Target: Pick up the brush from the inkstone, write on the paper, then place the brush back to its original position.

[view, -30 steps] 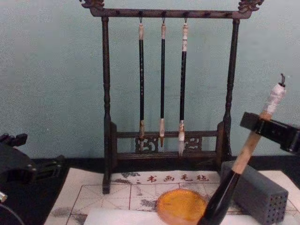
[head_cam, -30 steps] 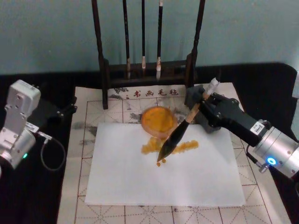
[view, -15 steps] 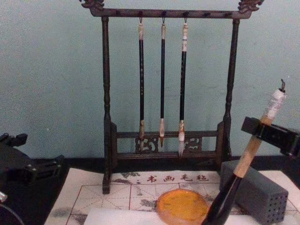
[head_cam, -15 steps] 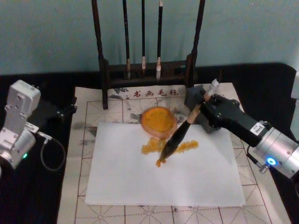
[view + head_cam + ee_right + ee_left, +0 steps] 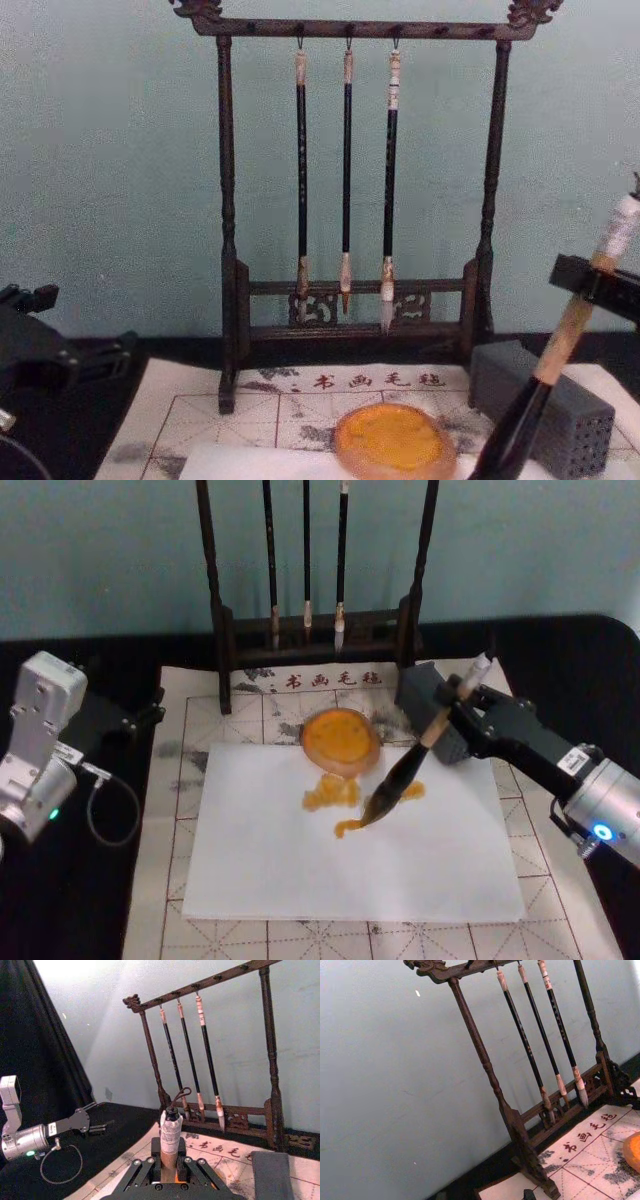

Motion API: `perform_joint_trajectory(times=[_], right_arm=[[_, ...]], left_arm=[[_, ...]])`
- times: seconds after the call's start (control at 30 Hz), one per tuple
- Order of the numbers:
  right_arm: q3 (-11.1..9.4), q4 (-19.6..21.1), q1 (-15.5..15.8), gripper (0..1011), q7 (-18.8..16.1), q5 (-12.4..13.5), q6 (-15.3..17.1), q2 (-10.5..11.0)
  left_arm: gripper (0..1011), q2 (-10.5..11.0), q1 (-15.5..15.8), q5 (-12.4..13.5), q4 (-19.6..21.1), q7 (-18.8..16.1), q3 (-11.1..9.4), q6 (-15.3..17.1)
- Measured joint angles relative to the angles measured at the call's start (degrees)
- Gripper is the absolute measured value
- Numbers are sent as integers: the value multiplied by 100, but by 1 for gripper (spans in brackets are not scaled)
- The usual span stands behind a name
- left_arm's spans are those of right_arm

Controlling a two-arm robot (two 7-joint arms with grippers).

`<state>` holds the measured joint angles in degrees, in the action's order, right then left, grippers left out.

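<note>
The brush [image 5: 412,765] leans steeply, its bristle tip touching the white paper [image 5: 300,865] just in front of the orange inkstone [image 5: 340,738]. My right gripper [image 5: 455,705] is shut on the tan upper shaft, below the whitish cap [image 5: 171,1130]. Orange strokes [image 5: 335,792] mark the paper near the tip. From the chest, the brush [image 5: 560,350] rises at the right, next to the inkstone [image 5: 392,440]. My left gripper [image 5: 148,712] is parked open at the left, off the mat.
A dark wooden rack [image 5: 320,630] with three thin hanging brushes [image 5: 346,180] stands behind the inkstone. A grey holed block [image 5: 540,400] sits right of the inkstone, close to the right gripper. The cream grid mat [image 5: 180,780] lies under the paper.
My right gripper has shifted to the right with the brush, dragging the tip rightward across the paper and leaving a further orange mark. The left arm has stayed put.
</note>
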<state>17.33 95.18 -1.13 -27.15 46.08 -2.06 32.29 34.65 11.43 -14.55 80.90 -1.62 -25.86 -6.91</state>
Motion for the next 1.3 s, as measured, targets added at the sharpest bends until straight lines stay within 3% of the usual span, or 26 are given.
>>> perform_joint_trajectory(times=[1.3], right_arm=[[-458,346,386,187,119,-49,-51,108]], left_arm=[[1001,0,0,0,0,0,0,0]])
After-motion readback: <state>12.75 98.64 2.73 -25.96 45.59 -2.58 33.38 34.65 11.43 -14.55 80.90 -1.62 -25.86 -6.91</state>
